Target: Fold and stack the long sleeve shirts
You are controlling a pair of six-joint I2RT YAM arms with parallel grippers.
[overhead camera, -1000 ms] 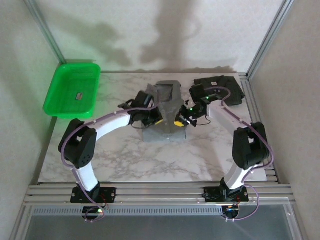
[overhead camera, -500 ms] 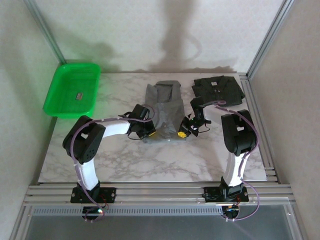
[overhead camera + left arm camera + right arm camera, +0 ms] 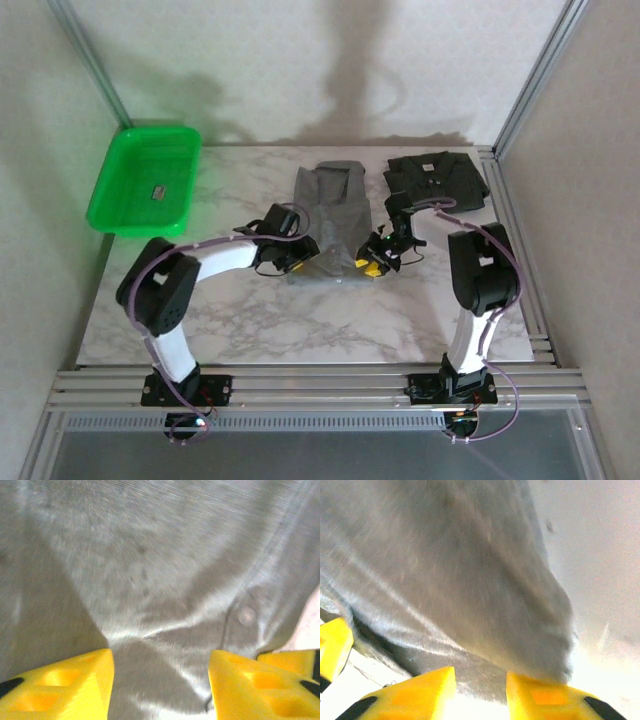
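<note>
Since both pincers sit low at the near hem of the grey shirt (image 3: 330,205) with nothing pinched, the step in hand looks to be leaving a laid fold in place; it is done well by lifting both straight up together, clear of the cloth before any sideways move, so that no finger drags the hem or reopens the fold. The left pincer (image 3: 160,680) stands well open, its yellow fingers either side of a shallow crease, gripping nothing; the right pincer (image 3: 480,690) is parted more narrowly, the hem's corner just above it, not clamped. The grey shirt lies as an uneven, partly folded rectangle, collar toward the far edge, midway along the back half of the surface (image 3: 300,320); its weave is fine and soft, with a placket and a small button (image 3: 246,615) showing and light wrinkles near the hem. The charcoal shirt (image 3: 437,175) lies folded at the far right corner, apart from the grey one; stacking is not yet done.
</note>
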